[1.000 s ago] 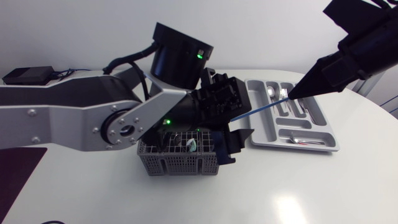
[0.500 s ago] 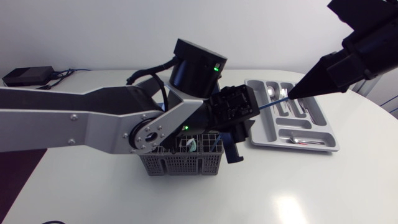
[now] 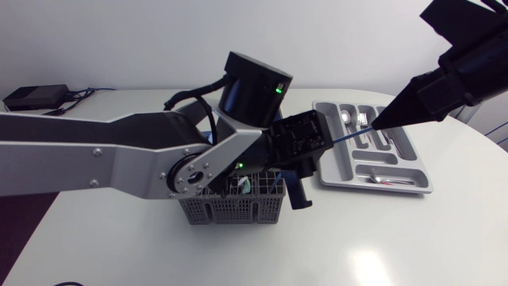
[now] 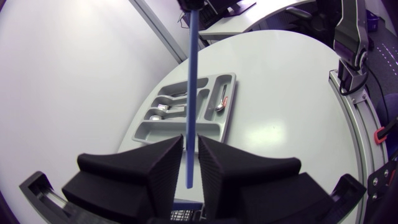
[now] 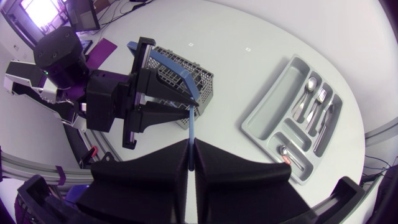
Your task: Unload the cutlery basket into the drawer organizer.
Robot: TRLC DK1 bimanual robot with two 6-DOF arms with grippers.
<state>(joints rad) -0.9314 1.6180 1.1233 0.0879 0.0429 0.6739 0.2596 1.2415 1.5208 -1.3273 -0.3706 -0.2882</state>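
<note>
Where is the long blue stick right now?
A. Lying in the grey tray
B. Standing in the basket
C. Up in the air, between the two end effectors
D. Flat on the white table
C: the blue stick stretches through the air from the left end effector to the right end effector, with each pinching one end.

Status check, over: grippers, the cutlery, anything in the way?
Left gripper shut on blue utensil. Right gripper shut on its other end. Basket under left gripper, organizer beyond; nothing blocking.
</note>
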